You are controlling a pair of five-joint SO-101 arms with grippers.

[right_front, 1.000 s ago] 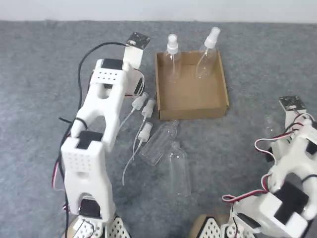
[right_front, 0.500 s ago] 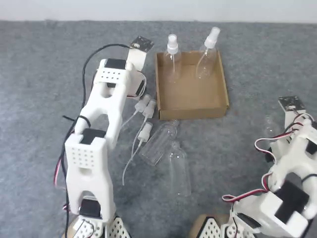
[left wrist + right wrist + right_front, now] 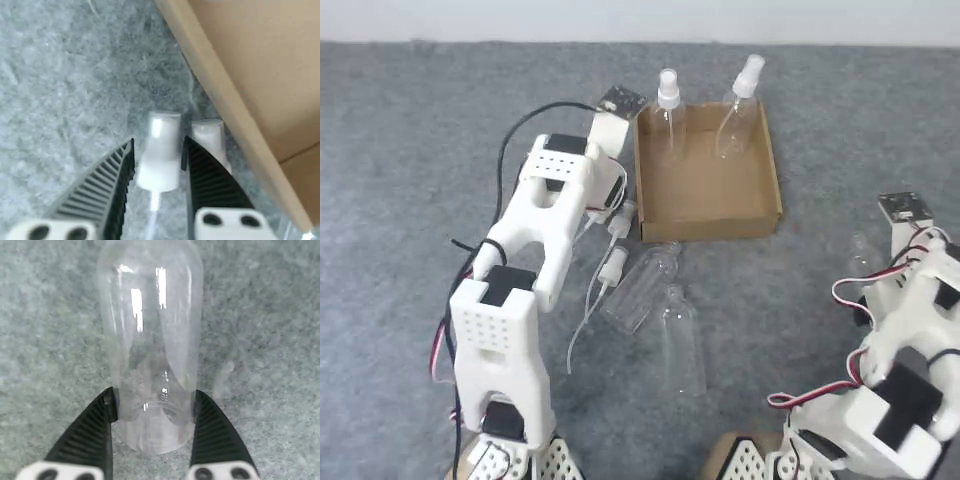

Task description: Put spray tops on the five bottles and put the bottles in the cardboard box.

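Note:
My left gripper [image 3: 157,150] is open, its fingers close on either side of a white spray top [image 3: 160,150] lying on the carpet. A second spray top [image 3: 210,140] lies right beside it, against the cardboard box [image 3: 235,100]. In the high view these tops [image 3: 618,220] lie by the box's [image 3: 705,228] front left corner, with a third top [image 3: 612,268] nearer. Two capped bottles [image 3: 668,120] [image 3: 740,110] stand in the box. Two open clear bottles [image 3: 645,285] [image 3: 682,340] lie in front of it. My right gripper [image 3: 152,405] is shut on another clear bottle [image 3: 150,340] at the far right [image 3: 865,255].
Grey carpet covers the whole table. The left arm [image 3: 545,220] stretches over the carpet left of the box. The right arm [image 3: 910,340] is folded at the front right corner. Thin dip tubes [image 3: 582,325] trail from the spray tops toward the front.
The left arm has swung right toward the box's front left corner, bringing its gripper over the spray tops. The right arm has stayed put with its bottle.

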